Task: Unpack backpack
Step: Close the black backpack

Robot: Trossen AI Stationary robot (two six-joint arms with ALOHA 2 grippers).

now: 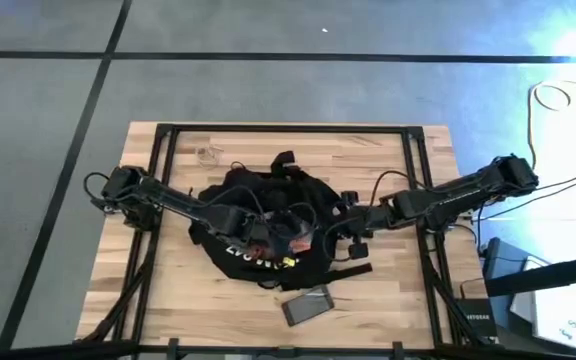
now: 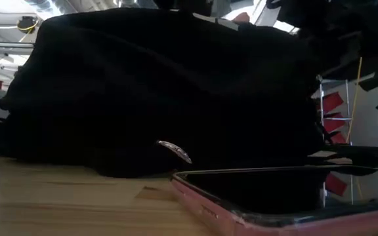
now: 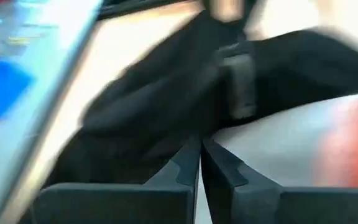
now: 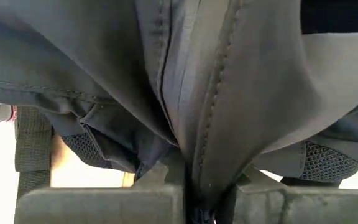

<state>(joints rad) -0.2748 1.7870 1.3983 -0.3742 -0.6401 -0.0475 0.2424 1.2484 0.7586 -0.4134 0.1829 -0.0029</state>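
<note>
The black backpack lies in the middle of the table, and in the low view the backpack fills most of the picture. My left gripper is shut and sits over the backpack's open middle, where something red and pale shows. My right gripper is at the backpack's right side, shut on its fabric. My left gripper has its shut fingers above the black fabric and the pale thing inside; I cannot tell whether it touches either. My right gripper pinches a gathered fold of the backpack's fabric beside a zipper seam between its two fingers. It comes level from the table's right. The fabric rises bunched from the fingers, and the backpack's bottom rests on the table.
A flat device in a pink case lies on the table near the front edge, just before the backpack; it is close in the low view. A small clear thing lies at the far left. Black frame bars edge the table.
</note>
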